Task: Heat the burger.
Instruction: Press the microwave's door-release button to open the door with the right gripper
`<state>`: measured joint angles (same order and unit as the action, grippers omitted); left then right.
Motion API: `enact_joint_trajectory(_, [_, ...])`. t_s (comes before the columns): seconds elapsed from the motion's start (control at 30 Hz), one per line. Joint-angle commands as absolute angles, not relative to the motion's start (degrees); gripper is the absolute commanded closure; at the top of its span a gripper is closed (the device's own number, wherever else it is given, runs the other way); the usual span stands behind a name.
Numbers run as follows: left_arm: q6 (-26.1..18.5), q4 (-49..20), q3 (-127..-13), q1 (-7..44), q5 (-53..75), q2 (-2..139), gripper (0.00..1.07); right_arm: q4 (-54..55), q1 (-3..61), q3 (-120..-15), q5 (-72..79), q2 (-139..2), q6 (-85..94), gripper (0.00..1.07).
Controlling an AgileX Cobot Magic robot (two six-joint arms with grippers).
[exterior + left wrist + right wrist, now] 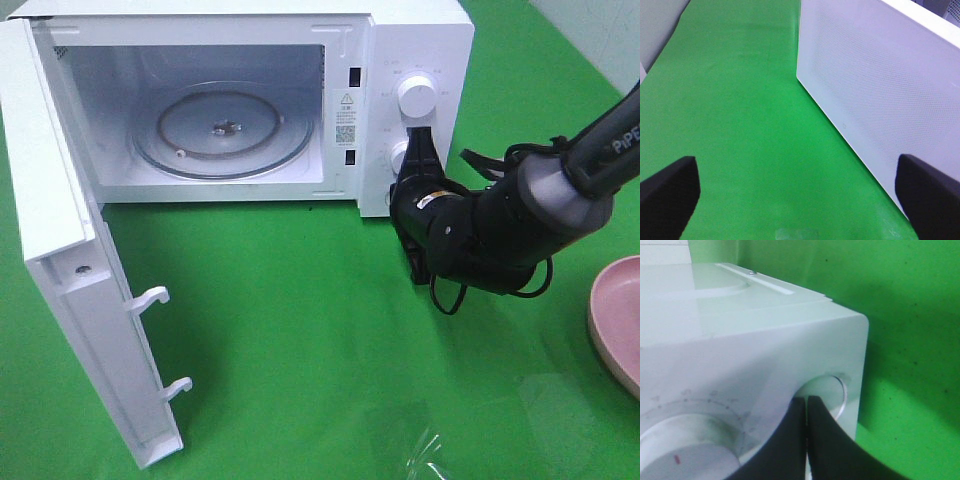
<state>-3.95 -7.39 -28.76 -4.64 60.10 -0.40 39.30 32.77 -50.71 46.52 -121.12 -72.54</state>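
The burger is out of view in every frame. The white microwave [410, 40] stands open, its cavity holding only the glass turntable [225, 128]. My right gripper [420, 140] is shut, its black fingertips pressed together against the round button [399, 156] of the control panel. The right wrist view shows the same shut gripper [806, 401] at that button [830, 390], with a knob [685, 452] beside it. My left gripper [800, 192] is open over the green cloth with nothing between its fingers, beside the door's dotted outer face [880, 85].
The microwave door [70, 260] hangs wide open at the left, its two latch hooks [150, 298] sticking out. A pink plate [618, 320] sits at the right edge with nothing visible on it. Green cloth [300, 330] covers the table.
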Motion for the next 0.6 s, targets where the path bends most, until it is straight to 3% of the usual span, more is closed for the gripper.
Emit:
enact_joint_trajectory(0.03, [-4.0,-7.6,-28.5,-4.4,59.6,-1.5,0.08,36.6,32.9,-48.5,44.2,-117.9,-72.5,1.07])
enact_joint_trajectory(0.6, [-4.1,-7.6,-28.5,-4.4,59.6,-1.5,0.08,24.2,32.9,-37.2,31.5,-107.4,-63.1,1.06])
